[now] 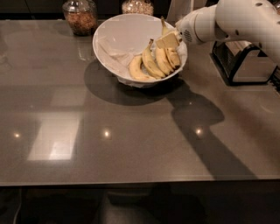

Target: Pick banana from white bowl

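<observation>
The white bowl [105, 27] stands at the back middle of the grey table. Several yellow bananas lie against its right inner wall. The longest banana [164, 29] is the rightmost of them, with its long stem pointing up past the rim. Three shorter curved bananas [148, 64] lie to its left. My gripper [168, 41] reaches in from the right on a white arm [227, 19] and sits right over the middle of the long banana, touching or almost touching it. The part of the banana under the gripper is hidden.
Two glass jars [80, 15] [138, 6] stand behind the bowl at the table's far edge. A dark metal rack [243, 61] stands to the right, under the arm. Crumpled white paper [114, 51] lies in the bowl's left half. The grey tabletop [131, 140] stretches toward the front.
</observation>
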You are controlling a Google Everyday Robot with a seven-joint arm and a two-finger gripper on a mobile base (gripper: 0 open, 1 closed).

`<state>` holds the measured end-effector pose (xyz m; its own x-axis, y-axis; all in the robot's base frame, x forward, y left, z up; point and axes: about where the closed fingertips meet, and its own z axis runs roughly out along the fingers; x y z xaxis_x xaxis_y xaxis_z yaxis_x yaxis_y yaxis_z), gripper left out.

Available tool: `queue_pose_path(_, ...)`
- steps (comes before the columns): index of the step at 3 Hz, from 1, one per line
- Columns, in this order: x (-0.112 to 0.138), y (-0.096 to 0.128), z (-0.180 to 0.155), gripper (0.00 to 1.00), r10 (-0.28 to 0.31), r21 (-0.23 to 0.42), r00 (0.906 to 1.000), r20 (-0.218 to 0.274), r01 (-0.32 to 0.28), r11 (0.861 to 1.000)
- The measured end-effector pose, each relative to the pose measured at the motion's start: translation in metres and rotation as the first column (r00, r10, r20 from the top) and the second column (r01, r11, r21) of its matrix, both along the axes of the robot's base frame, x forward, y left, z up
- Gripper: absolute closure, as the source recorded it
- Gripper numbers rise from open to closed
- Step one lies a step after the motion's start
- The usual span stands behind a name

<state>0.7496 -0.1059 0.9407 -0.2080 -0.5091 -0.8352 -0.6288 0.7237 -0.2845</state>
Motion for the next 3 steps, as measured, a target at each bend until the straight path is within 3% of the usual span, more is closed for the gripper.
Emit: queue_pose_path(3,0.023,0.006,-0.015,0.49,-0.004,0.016,0.9996,-0.026,0.004,1.0)
